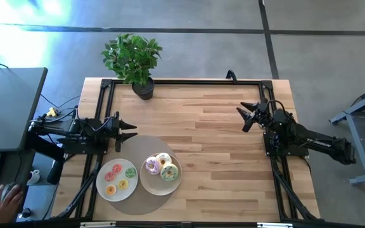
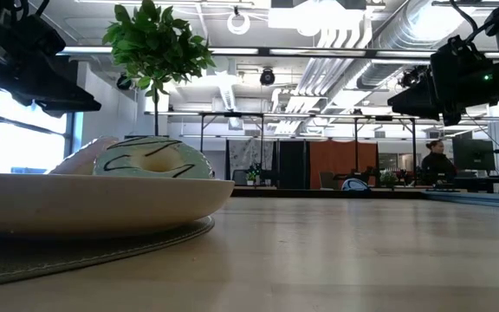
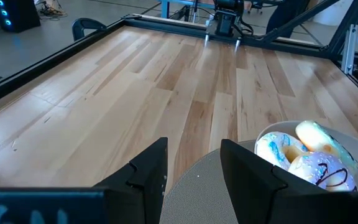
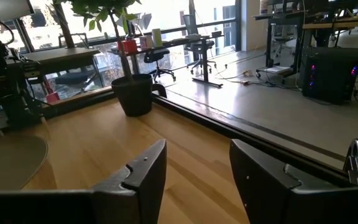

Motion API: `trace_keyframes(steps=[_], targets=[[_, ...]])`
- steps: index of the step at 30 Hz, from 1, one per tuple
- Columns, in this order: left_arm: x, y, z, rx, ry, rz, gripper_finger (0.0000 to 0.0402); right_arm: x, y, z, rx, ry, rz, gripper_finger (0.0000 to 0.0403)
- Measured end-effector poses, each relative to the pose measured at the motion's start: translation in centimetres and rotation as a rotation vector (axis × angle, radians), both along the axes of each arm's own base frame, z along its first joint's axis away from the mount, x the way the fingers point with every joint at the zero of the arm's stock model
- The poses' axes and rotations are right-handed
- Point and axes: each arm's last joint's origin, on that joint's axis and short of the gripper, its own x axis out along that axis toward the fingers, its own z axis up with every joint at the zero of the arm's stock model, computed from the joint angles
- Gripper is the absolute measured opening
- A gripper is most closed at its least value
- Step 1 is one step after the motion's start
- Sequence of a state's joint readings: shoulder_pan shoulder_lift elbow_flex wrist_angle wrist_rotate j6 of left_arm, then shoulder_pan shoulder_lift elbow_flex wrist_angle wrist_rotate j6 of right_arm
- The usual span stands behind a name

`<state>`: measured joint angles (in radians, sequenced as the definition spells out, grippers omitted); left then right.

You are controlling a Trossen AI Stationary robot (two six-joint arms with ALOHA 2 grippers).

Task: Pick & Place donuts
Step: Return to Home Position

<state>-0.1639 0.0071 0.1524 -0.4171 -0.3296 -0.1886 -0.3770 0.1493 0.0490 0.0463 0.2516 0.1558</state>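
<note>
Hovering my left gripper [image 1: 129, 132] at 9 o'clock on the table [image 1: 227, 171], fingers spread, nothing held | my right gripper [image 1: 246, 118] at 3 o'clock, fingers apart, empty | three big donuts [image 1: 162, 167] on white plate [image 1: 146, 184] at 7 o'clock | mini donuts [image 1: 118, 178] on second plate [image 1: 101, 185] toward 8 o'clock

Black left arm [image 1: 68, 134], black right arm [image 1: 309, 140], angular jaws
</note>
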Motion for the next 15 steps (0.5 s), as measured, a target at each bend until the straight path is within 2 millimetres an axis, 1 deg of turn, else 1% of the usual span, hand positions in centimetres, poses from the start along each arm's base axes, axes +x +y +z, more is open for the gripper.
trace_keyframes(steps=[7, 15], targets=[[0.0, 0.0, 0.0, 0.0, 0.0, 0.0, 0.0147, 0.0, 0.0, 0.0, 0.0, 0.0, 0.0, 0.0168], [0.0, 0.0, 0.0, 0.0, 0.0, 0.0, 0.0147, 0.0, 0.0, 0.0, 0.0, 0.0, 0.001, 0.0174]])
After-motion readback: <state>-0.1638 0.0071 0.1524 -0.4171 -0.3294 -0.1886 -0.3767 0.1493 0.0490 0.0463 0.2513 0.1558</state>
